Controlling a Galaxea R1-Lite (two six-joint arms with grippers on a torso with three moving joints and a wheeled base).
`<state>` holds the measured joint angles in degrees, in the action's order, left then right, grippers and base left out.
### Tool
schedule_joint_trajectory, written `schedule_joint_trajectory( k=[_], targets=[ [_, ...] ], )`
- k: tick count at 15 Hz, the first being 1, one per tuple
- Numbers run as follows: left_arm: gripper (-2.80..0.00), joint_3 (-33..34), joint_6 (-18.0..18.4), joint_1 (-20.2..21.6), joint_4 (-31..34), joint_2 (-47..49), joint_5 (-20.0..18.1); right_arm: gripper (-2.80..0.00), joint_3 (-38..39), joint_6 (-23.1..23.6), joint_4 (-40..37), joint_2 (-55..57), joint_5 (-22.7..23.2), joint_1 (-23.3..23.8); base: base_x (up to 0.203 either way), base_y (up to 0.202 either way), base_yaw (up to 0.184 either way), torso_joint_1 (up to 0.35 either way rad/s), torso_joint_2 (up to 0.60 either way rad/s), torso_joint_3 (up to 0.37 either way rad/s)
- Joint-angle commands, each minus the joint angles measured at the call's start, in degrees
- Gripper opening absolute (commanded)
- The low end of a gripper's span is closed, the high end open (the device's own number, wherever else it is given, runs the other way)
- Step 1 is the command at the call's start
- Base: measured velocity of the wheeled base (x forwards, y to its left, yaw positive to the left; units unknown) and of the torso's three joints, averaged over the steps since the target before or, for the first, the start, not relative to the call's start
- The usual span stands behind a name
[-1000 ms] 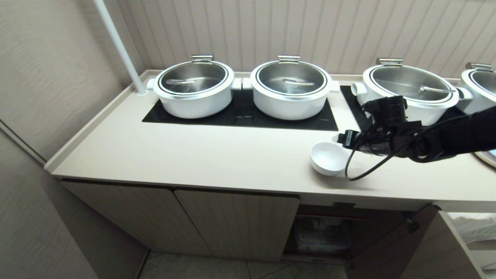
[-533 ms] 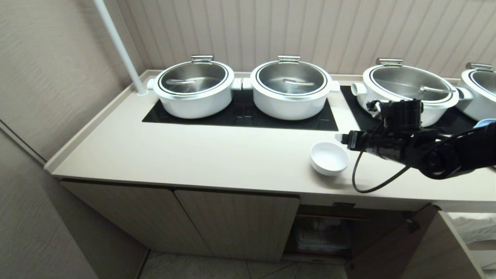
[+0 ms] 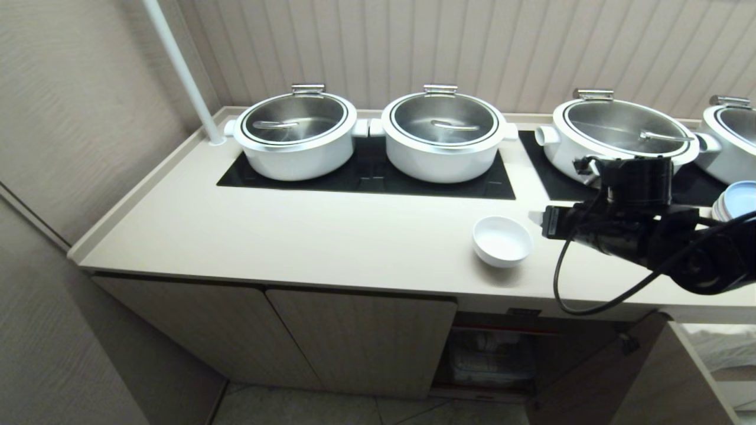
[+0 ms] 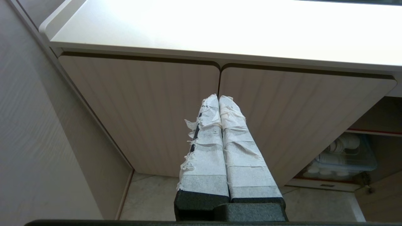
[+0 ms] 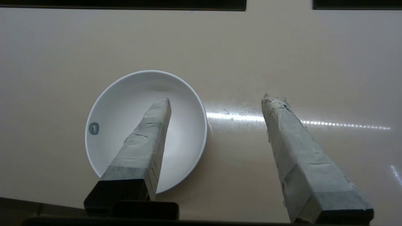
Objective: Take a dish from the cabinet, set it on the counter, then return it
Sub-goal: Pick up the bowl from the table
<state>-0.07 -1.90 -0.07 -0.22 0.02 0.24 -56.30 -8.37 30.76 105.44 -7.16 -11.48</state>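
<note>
Your dish sits upright on the tabletop, near its front edge, above the open cabinet. At its three o'clock in the head view hangs the right gripper — jaws parted, holding nothing. The left gripper is parked before the closed doors — jaws pressed together, empty.

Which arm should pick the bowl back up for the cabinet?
Right. The right gripper hangs open beside the dish on the counter; the left gripper sits shut, low by the cabinet doors.
</note>
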Motion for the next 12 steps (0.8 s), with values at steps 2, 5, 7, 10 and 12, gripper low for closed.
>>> schedule_joint_trajectory(
  k=[2, 5, 7, 10, 12],
  targets=[
    [-2.80, 0.0, 0.0, 0.0, 0.0, 0.0, 0.0, -2.80, 2.8, -0.1, 0.2, -3.8, -0.1, -0.3, 0.000, 0.000, 0.000, 0.000, 0.00, 0.000],
    [-2.80, 0.1, 0.0, 0.0, 0.0, 0.0, 0.0, -2.80, 5.2, 0.1, 0.3, -6.9, -0.1, -0.6, 0.000, 0.000, 0.000, 0.000, 0.00, 0.000],
    [-2.80, 0.0, 0.0, 0.0, 0.0, 0.0, 0.0, -2.80, 6.5, 0.6, 0.3, -8.7, -0.2, -0.7, 0.000, 0.000, 0.000, 0.000, 0.00, 0.000],
    [-2.80, 0.0, 0.0, 0.0, 0.0, 0.0, 0.1, -2.80, 10.2, 1.9, 0.8, -13.0, -0.2, -0.7, 0.000, 0.000, 0.000, 0.000, 0.00, 0.000],
    [-2.80, 0.0, 0.0, 0.0, 0.0, 0.0, 0.0, -2.80, 15.1, 3.3, 1.8, -16.6, -0.2, -0.7, 0.000, 0.000, 0.000, 0.000, 0.00, 0.000]
  ],
)
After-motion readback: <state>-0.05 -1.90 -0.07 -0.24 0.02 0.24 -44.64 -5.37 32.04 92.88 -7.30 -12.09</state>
